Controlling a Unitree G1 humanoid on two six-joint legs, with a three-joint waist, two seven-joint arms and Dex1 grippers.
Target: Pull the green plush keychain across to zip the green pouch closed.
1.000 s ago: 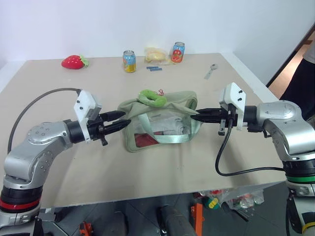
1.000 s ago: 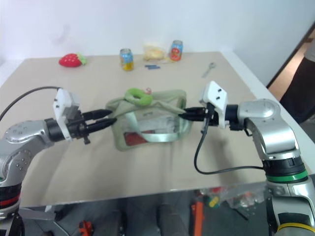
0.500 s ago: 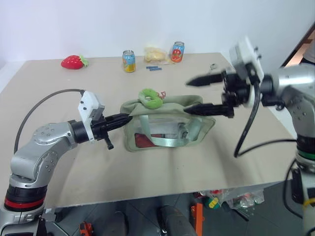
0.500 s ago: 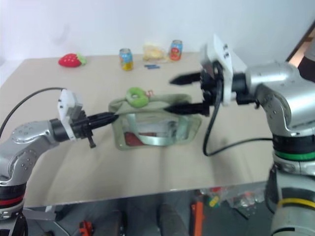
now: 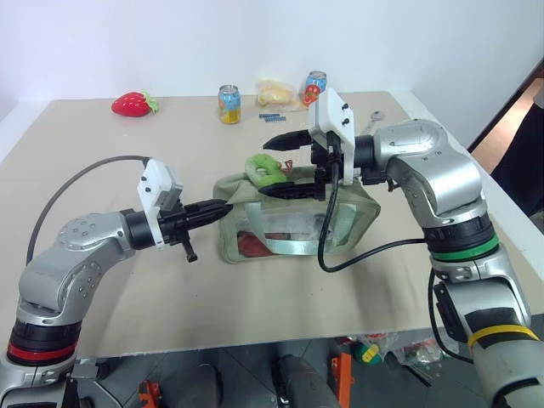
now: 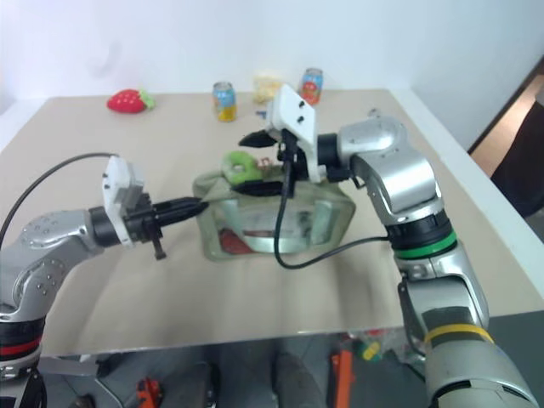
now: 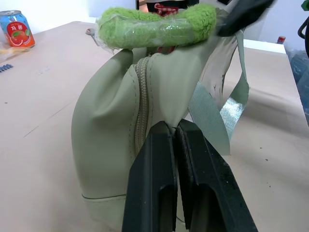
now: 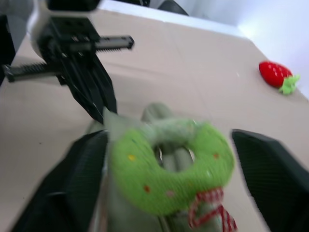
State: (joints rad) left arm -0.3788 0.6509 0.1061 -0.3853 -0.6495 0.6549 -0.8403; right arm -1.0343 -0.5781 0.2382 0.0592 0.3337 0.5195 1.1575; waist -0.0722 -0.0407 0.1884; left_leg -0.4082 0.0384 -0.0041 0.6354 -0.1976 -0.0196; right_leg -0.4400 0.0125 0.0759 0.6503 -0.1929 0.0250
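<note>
Green plush keychain point(image 8: 171, 164) between right pincer point(image 5: 278, 167) fingers

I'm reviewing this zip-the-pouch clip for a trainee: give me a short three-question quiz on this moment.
1. True or false: the left gripper is shut on the end of the green pouch.
2. What sits between the open fingers of the right gripper? A strawberry toy, B green plush keychain, C drink can.
3. Fill in: the strawberry toy lies at the table's far ____ corner.

Key: 1 true; 2 B; 3 left.
</note>
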